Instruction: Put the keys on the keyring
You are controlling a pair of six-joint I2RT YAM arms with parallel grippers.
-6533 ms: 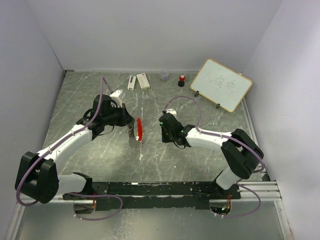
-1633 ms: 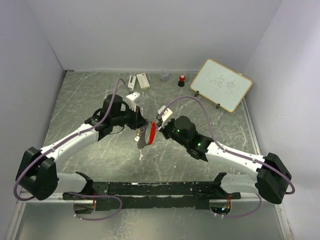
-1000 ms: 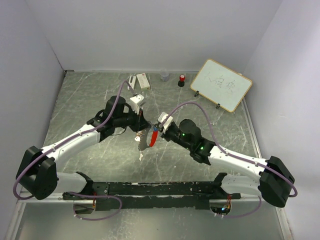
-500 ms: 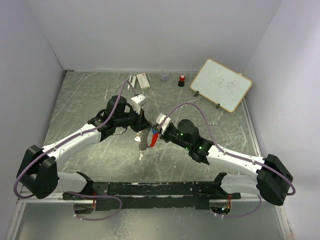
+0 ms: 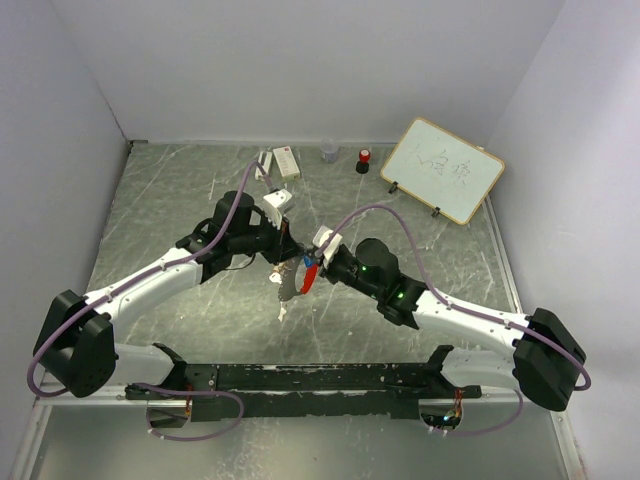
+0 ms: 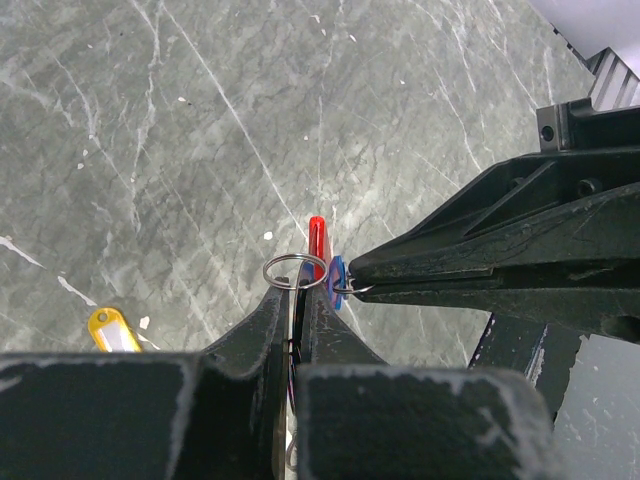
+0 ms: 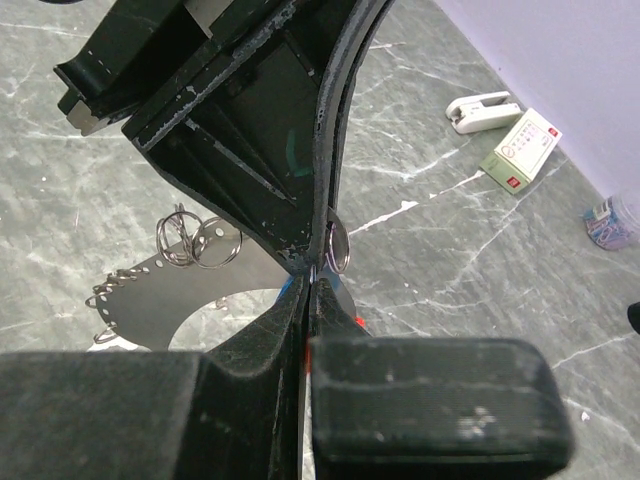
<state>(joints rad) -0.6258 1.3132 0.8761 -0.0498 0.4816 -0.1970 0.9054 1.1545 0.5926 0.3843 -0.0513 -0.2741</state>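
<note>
Left wrist view: your left claw [image 6: 298,296] clamps the keyring [image 6: 316,232] steady, seemingly so the right claw [image 6: 365,280], tips together, can work it.

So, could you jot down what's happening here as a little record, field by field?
Left gripper: shut on the keyring, pinching its wire loop
Right gripper: shut, tips against the keyring by the blue tab; grip unclear
Red tag: on the keyring, just past the loop
Yellow key: lying on the table, not on the ring
Far edge: whiteboard, red-capped stamp
</note>
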